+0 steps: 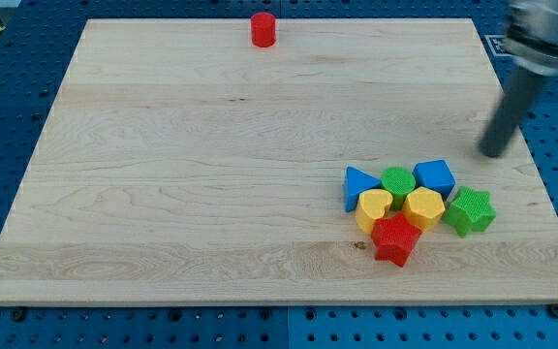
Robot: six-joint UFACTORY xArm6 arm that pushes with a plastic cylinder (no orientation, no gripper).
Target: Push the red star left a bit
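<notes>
Nearest the view's bottom edge sits the red star (395, 239), at the lower end of a tight cluster of 7 blocks in the board's lower right part. Its upper points touch the yellow heart (374, 208) on the view's left and the yellow hexagon (423, 207) on the view's right.

My tip (493, 152) has no fingers to open or close; it is a bare dark rod end, holding nothing. It is moving near the board's right edge, up and to the view's right of the cluster, apart from every block. Closest to it is the blue cube (436, 177), a short gap away down and to the view's left. Next to that cube, touching it, is the green cylinder (398, 181), and beyond that the blue triangle (358, 184) forms the cluster's left end. The green star (470, 211) lies below my tip, just beside the yellow hexagon.

Well apart from all of these, 1 red cylinder (263, 29) stands alone near the top edge of the wooden board (182, 174).
</notes>
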